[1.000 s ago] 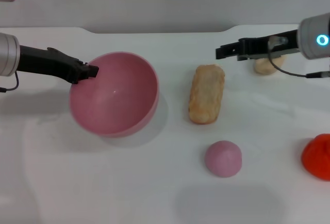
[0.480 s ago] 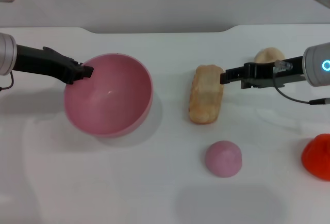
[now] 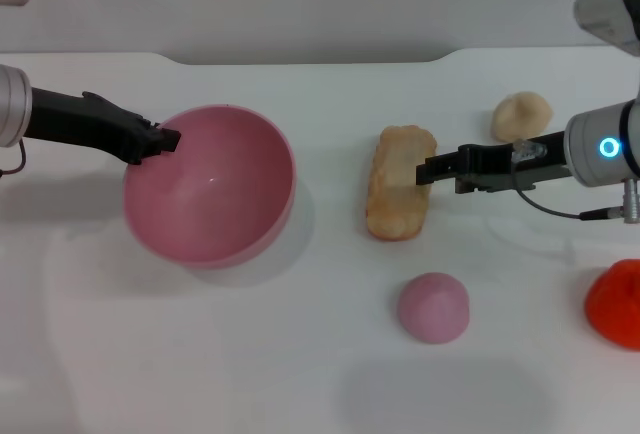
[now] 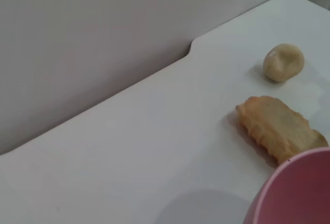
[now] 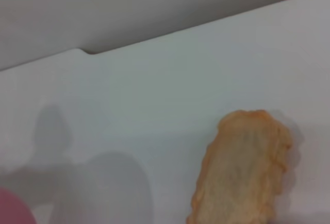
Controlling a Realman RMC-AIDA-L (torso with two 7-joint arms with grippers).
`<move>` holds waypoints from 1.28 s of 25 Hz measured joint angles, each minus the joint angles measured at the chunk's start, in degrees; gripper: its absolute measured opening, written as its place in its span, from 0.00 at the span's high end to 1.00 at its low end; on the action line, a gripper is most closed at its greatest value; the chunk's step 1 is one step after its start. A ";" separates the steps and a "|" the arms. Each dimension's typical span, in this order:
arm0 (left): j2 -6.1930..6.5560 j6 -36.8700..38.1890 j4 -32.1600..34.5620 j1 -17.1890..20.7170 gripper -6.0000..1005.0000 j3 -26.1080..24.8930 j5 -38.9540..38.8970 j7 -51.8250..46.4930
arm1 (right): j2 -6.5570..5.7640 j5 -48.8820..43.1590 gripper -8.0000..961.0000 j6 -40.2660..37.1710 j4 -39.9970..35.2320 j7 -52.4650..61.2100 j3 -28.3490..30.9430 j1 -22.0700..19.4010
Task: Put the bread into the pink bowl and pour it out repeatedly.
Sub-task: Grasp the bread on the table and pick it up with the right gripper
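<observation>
**Right gripper at the loaf, left gripper on the bowl rim**

The white table (image 3: 300, 354) has a lot of bare surface in front, near the robot, and between the bowl and the loaf. Its far edge runs along a grey wall, with a small step in the edge line.

On and above the table I count one round, deep, glossy pink plastic bowl (image 3: 215, 199), one long ridged loaf of bread (image 3: 398, 194) with its pale tan face up, one small beige rounded lump (image 3: 520, 114), one pink dome-shaped bun (image 3: 433, 306), and one red object (image 3: 615, 304) cut by the right border of the head view.

The bowl is held up above the left part of the table, tilted a little. The bread lies flat on the table, outside the bowl, to the right of it and apart from it. The bun is near the front end of the loaf, not touching.

The left arm reaches in from the left side, almost level. The left gripper (image 3: 165, 140) is closed on the left rim of the bowl.

The right arm comes in from the right, low and level. The right gripper (image 3: 425, 170) is at the right side of the loaf; how far its fingers are spread I cannot tell, and it grips nothing visibly.
</observation>
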 joint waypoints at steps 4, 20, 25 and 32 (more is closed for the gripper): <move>-0.01 -0.03 -0.04 0.01 0.93 0.16 0.00 -0.12 | -0.01 0.38 0.31 -0.97 2.21 -1.18 -0.14 0.90; -0.35 0.20 -0.04 -0.31 0.93 0.18 0.00 -0.46 | -0.08 0.98 0.31 -3.55 6.26 -3.19 -0.13 1.98; -0.52 0.30 -0.04 -0.52 0.93 0.18 -0.01 -0.48 | -0.01 0.98 0.31 -4.35 6.41 -3.51 -0.18 2.08; -0.58 0.37 -0.04 -0.58 0.93 0.18 -0.01 -0.48 | 0.07 1.97 0.31 -5.47 9.30 -4.89 -0.28 3.36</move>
